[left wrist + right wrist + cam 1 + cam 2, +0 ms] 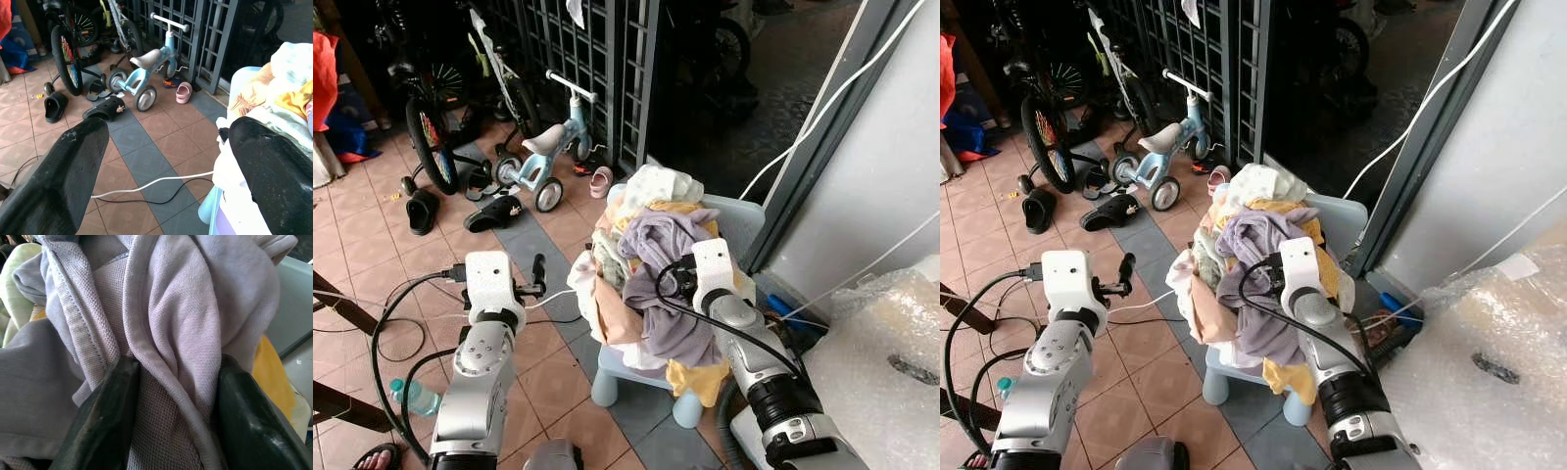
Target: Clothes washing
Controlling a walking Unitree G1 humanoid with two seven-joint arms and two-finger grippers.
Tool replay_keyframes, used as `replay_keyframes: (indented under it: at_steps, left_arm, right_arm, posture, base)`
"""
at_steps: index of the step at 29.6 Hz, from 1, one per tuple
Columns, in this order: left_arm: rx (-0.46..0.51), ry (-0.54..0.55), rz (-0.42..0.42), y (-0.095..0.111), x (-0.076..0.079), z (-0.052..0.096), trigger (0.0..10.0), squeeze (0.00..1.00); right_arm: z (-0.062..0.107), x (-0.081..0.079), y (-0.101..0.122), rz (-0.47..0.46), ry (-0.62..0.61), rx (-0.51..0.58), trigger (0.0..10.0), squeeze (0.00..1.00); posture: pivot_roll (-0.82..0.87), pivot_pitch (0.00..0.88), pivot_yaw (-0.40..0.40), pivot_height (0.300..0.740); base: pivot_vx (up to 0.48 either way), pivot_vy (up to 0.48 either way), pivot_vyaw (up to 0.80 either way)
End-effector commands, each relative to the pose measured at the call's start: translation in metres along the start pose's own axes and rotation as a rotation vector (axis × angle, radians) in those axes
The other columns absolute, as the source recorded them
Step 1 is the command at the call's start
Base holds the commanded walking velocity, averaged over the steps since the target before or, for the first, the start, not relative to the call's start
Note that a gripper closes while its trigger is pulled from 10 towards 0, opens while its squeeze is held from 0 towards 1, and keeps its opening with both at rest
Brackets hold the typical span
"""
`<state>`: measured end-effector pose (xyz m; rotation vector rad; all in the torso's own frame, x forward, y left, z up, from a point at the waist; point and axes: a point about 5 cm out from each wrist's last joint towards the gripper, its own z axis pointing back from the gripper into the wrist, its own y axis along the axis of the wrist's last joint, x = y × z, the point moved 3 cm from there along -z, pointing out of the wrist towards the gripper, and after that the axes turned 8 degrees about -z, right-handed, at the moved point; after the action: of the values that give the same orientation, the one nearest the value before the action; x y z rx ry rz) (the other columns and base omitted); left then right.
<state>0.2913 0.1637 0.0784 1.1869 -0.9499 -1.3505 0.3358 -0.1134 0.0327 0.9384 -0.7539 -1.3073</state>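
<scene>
A heap of clothes (651, 245) sits piled on a small pale-blue plastic chair (744, 220), a lilac polo shirt (666, 255) draped on top. To lift it cleanly, the grip should gather a thick fold and rise straight up. The right gripper (168, 406) has its fingers pressed around a fold of the shirt, partly closed. The left gripper (161, 166) hovers beside the pile, spread wide, holding nothing.

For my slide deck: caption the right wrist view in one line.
Right claw, black fingers pinching a fold of the lilac knit polo shirt atop the laundry pile, yellow cloth behind.
</scene>
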Motion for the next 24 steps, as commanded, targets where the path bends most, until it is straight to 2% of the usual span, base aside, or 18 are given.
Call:
replay_keyframes:
  at_steps: [1, 10, 22, 24]
  left_arm:
    - [-0.012, 0.002, -0.004, -0.002, -0.001, -0.002, 10.0, 0.00]
    - [-0.013, -0.013, 0.001, -0.001, 0.004, -0.006, 10.0, 0.00]
    - [-0.028, -0.025, 0.007, -0.004, 0.008, -0.009, 10.0, 0.00]
    - [-0.031, -0.035, 0.004, -0.004, 0.010, -0.010, 10.0, 0.00]
  right_arm:
    - [0.000, 0.000, -0.005, -0.014, 0.008, -0.027, 0.0, 0.00]
    - [-0.001, 0.006, -0.004, -0.059, -0.001, -0.040, 0.0, 0.00]
    - [0.001, -0.001, -0.010, -0.104, 0.030, -0.073, 0.0, 0.00]
    - [0.003, -0.002, -0.004, -0.155, 0.035, -0.031, 0.0, 0.00]
  posture:
    - [0.04, 0.000, -0.006, 0.740]
    - [0.03, 0.000, -0.008, 0.740]
    - [0.01, 0.000, -0.014, 0.740]
    - [0.01, 0.000, -0.014, 0.740]
  base:
    - [0.000, 0.000, 0.00]
    - [0.000, 0.000, 0.00]
    - [0.000, 0.000, 0.00]
    - [0.000, 0.000, 0.00]
